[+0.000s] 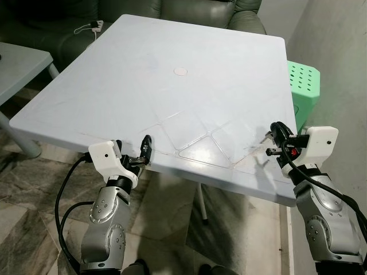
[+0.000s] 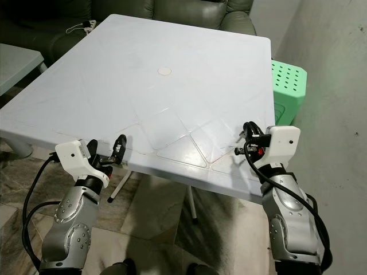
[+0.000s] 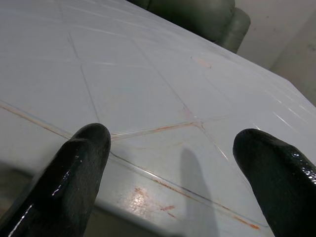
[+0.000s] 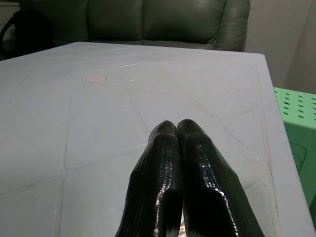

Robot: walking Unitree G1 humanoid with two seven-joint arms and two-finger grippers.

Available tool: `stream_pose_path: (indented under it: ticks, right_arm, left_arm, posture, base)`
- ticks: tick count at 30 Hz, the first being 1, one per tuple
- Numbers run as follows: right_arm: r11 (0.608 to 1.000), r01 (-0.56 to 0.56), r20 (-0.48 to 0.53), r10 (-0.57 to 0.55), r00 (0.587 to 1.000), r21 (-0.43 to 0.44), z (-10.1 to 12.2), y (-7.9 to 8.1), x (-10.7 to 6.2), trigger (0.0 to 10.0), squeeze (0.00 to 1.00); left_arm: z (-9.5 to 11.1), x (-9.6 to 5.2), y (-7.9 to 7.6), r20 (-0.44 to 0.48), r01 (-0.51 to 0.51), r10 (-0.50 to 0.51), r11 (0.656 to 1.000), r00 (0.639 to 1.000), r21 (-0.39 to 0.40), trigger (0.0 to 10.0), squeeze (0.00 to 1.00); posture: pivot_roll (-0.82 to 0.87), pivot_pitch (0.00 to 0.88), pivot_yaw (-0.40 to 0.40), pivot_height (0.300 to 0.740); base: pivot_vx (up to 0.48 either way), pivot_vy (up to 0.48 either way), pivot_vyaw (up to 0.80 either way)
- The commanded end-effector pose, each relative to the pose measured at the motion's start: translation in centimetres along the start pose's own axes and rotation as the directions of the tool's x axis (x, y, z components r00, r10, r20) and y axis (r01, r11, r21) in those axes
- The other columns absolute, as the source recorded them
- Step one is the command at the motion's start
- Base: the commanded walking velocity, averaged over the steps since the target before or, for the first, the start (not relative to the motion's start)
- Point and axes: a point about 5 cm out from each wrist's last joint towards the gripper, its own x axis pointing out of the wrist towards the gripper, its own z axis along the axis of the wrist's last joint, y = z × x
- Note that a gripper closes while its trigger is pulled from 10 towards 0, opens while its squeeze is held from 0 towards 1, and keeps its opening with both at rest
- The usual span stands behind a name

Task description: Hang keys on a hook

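I count two tools over one pale-blue plastic tabletop: left tool apart, right tool together, keys unconfirmed.

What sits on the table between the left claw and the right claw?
Nothing: in the left eye view the table between the left claw and right claw is bare white plastic with moulded grooves.

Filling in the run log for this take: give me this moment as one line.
left gripper: open, at near table edge | right gripper: shut, over table | green stool: beside table | sofa: behind
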Motion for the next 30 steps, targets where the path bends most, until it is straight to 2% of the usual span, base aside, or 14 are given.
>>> stream_pose_path:
  ticks: [1, 20, 30]
  right_arm:
    - [1.0, 0.02, 0.019, -0.02, 1.0, -0.003, 0.38, -0.38, -0.21, 10.0, 0.0]
    - [1.0, 0.022, 0.008, -0.022, 1.0, -0.014, 0.18, -0.43, -0.17, 10.0, 0.0]
    - [1.0, 0.017, 0.001, -0.017, 1.0, -0.017, 0.09, -0.3, -0.23, 10.0, 0.0]
  left_arm:
    - [0.12, -0.02, -0.19, -0.002, 0.005, -0.005, 1.0, 1.0, -0.017, 10.0, 0.0]
    - [-0.08, 0.08, -0.32, -0.009, 0.011, -0.011, 1.0, 1.0, -0.008, 10.0, 0.0]
    - [-0.15, -0.01, -0.3, -0.013, 0.008, -0.008, 1.0, 1.0, -0.006, 10.0, 0.0]
  posture:
    - [-0.02, 0.158, -0.07, 0.74]
    - [-0.03, 0.141, -0.068, 0.74]
    - [-0.03, 0.142, -0.071, 0.74]
  base:
    - [0.0, 0.0, 0.0]
    - [0.0, 0.0, 0.0]
    - [0.0, 0.345, 0.0]
